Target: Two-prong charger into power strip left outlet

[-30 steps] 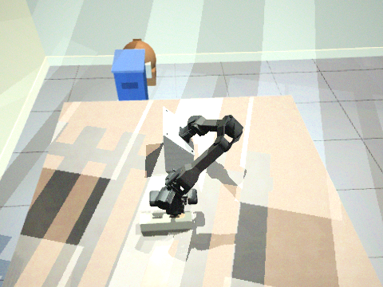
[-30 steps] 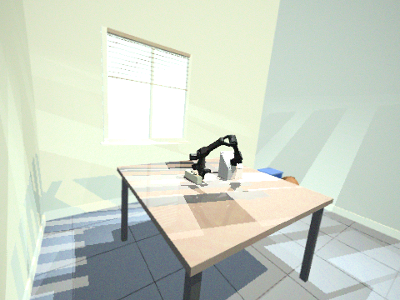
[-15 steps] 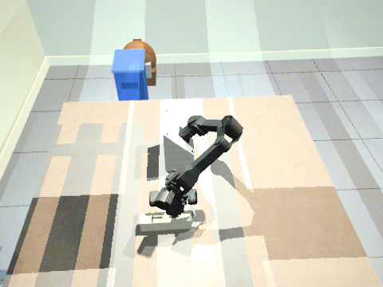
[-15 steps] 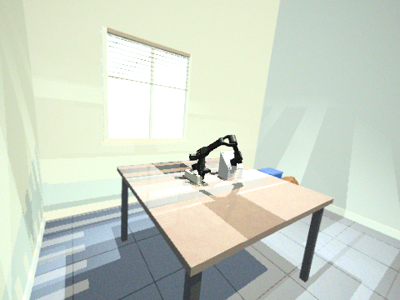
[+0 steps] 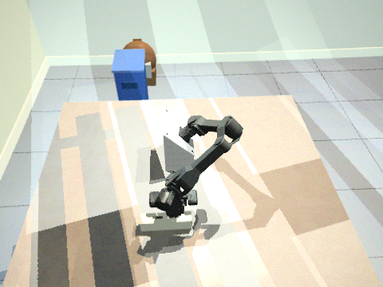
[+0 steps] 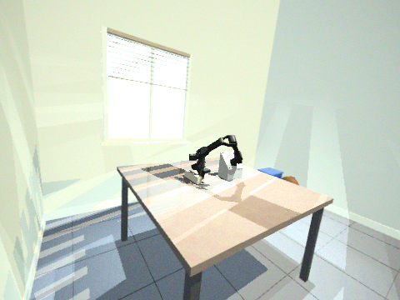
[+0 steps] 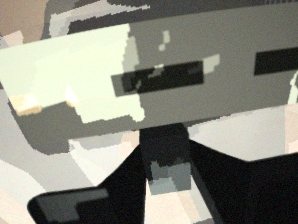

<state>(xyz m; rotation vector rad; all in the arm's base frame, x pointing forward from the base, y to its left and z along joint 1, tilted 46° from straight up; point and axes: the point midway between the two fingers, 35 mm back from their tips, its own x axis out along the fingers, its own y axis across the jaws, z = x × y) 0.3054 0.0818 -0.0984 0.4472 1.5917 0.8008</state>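
The pale power strip (image 5: 165,228) (image 6: 192,177) (image 7: 50,75) lies on the table and crosses the upper wrist view. Two dark slot-like recesses show in its face, one near the middle (image 7: 167,78) and one at the right edge (image 7: 277,60). My gripper (image 7: 162,144) is shut on the black charger (image 7: 164,140), which sits between the dark fingers. The charger's top end meets the strip's lower edge in the wrist view, below the middle recess. Its prongs are not visible. In the top view the arm's wrist hides the charger over the strip's back side.
A grey-white wedge-shaped block (image 5: 177,157) (image 6: 227,167) stands on the table (image 5: 303,199) (image 6: 200,233) behind the strip, close to the arm's base. A blue bin (image 5: 132,80) and a brown rounded object (image 5: 148,53) stand beyond the table's far edge.
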